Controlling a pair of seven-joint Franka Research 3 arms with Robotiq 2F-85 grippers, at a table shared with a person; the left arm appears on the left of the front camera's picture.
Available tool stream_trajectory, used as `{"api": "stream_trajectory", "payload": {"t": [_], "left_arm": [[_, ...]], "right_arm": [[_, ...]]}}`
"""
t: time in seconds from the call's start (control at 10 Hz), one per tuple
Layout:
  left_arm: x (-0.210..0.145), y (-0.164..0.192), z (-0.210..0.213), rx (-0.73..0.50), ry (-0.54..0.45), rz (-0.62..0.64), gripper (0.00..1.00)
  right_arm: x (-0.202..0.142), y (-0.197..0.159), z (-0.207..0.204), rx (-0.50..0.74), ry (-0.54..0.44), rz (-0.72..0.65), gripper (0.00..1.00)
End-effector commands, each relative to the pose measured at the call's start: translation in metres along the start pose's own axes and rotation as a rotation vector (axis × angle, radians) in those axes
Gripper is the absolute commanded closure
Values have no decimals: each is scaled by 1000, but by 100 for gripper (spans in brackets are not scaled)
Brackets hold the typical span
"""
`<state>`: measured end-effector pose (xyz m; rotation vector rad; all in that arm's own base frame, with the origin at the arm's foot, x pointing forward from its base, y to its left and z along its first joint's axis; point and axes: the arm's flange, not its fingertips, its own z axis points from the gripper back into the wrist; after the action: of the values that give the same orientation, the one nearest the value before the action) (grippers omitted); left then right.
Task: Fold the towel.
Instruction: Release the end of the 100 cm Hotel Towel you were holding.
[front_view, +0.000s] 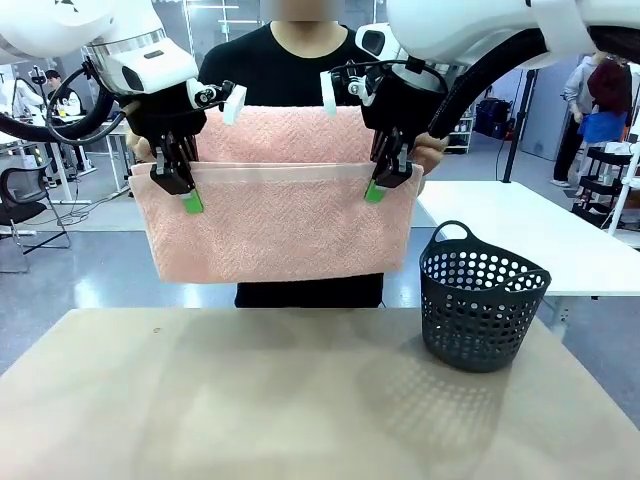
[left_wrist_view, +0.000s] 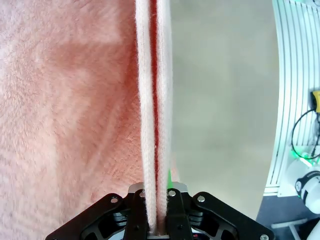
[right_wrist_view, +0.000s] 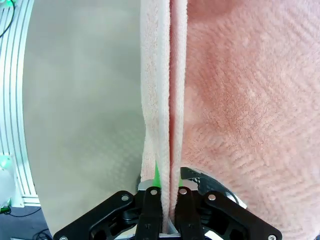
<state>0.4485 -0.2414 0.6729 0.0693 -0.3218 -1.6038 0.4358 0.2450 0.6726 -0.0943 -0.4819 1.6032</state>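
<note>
Towel (front_view: 280, 230) was salmon pink with a herringbone weave, plus a paler plain band (front_view: 280, 172) along one edge. Left gripper (front_view: 186, 195) and right gripper (front_view: 381, 184) were black, pads (front_view: 193, 203) green. Arms (front_view: 450, 25) white. Basket (front_view: 482, 305) was dark grey, dotted with round holes. Table (front_view: 250, 400) beige. Person's shirt (front_view: 270, 60) black.

Front camera looks across the table (front_view: 300, 400) at the hanging towel (front_view: 280, 235), mid-distance; both wrist cameras face down its edge, very close.
</note>
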Motion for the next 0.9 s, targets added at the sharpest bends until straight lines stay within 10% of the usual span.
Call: {"api": "stream_trajectory", "payload": {"t": [0.0, 0.8], "left_arm": [[0, 2, 3, 4, -2, -2, 100], [0, 2, 3, 4, -2, -2, 100]], "right_arm": [[-2, -1, 1, -2, 0, 4, 100], [-2, -1, 1, -2, 0, 4, 100]]}}
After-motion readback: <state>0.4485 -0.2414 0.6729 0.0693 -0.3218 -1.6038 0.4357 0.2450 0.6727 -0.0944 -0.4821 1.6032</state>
